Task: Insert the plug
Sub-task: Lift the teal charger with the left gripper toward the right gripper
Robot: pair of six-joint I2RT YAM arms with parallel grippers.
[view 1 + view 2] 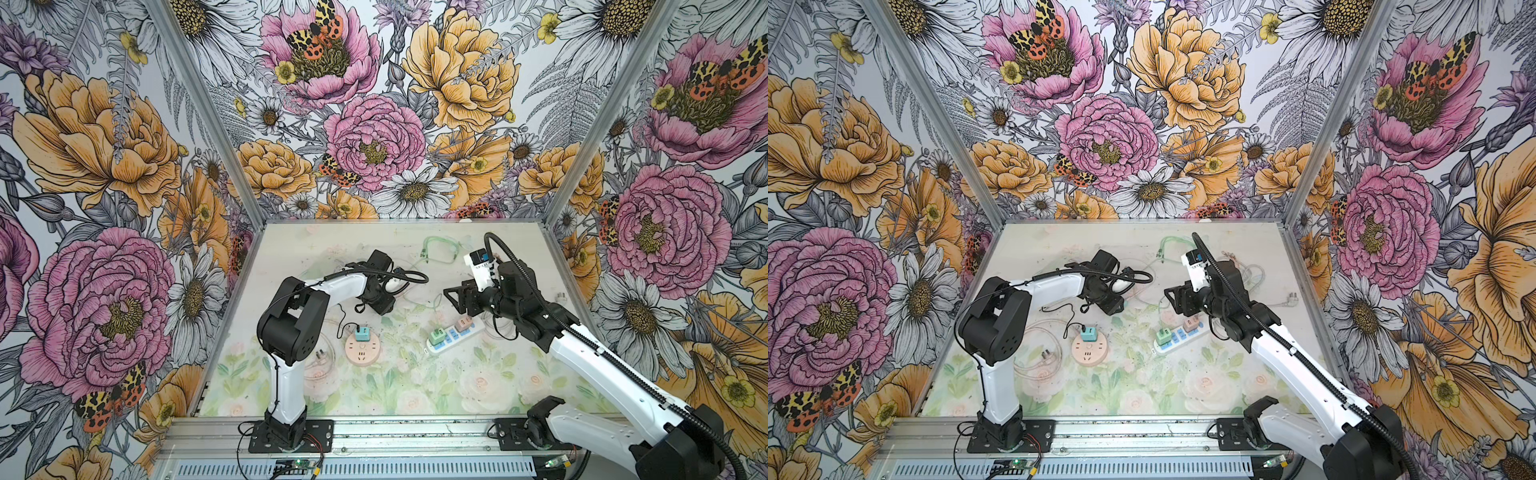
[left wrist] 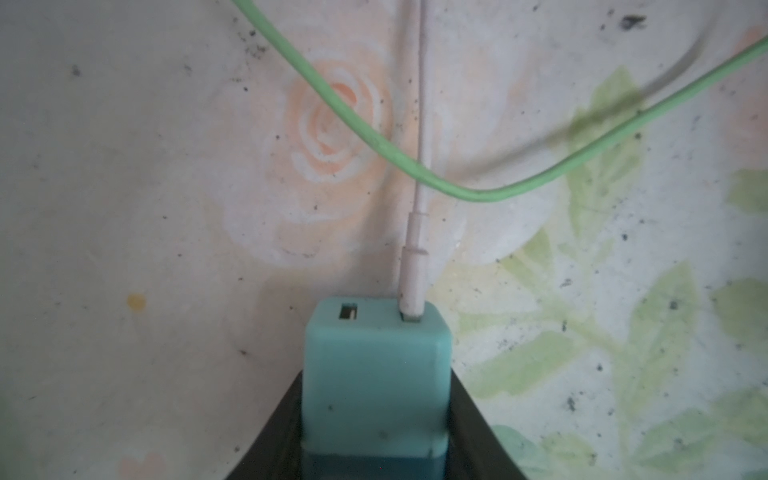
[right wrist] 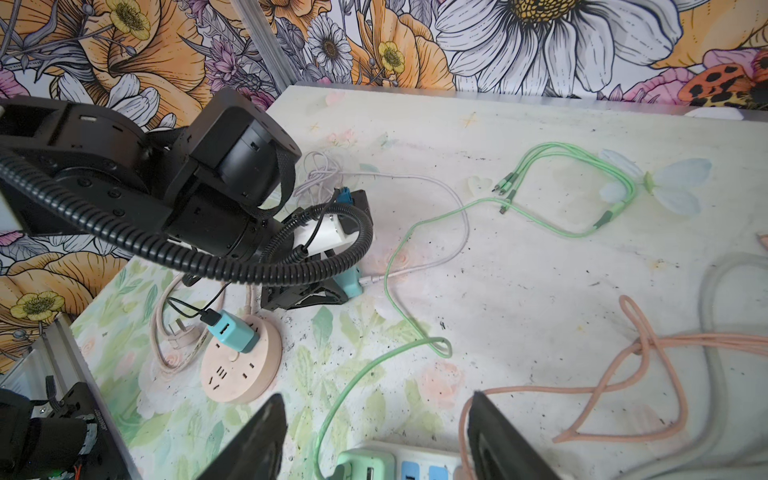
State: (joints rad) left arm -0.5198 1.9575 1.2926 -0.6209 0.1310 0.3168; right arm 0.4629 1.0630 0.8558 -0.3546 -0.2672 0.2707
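A teal cube plug (image 2: 374, 374) with a white USB cable (image 2: 415, 270) in one of its two ports sits between the black fingers of my left gripper (image 2: 376, 374). The jaws press on both its sides. The right wrist view shows this plug (image 3: 351, 282) held low over the table, behind the round pink socket (image 3: 239, 374). In both top views the left wrist hides it. My right gripper (image 3: 378, 397) hangs open and empty over the white power strip (image 3: 419, 461), also in a top view (image 1: 451, 300).
The round pink socket (image 1: 363, 351) carries another teal charger (image 1: 361, 333) with a black cable. The power strip (image 1: 455, 338) holds a green charger (image 1: 436, 336) and a pink one (image 1: 462, 323). A green multi-head cable (image 1: 440, 249) and a pink cable run slack from them over the table.
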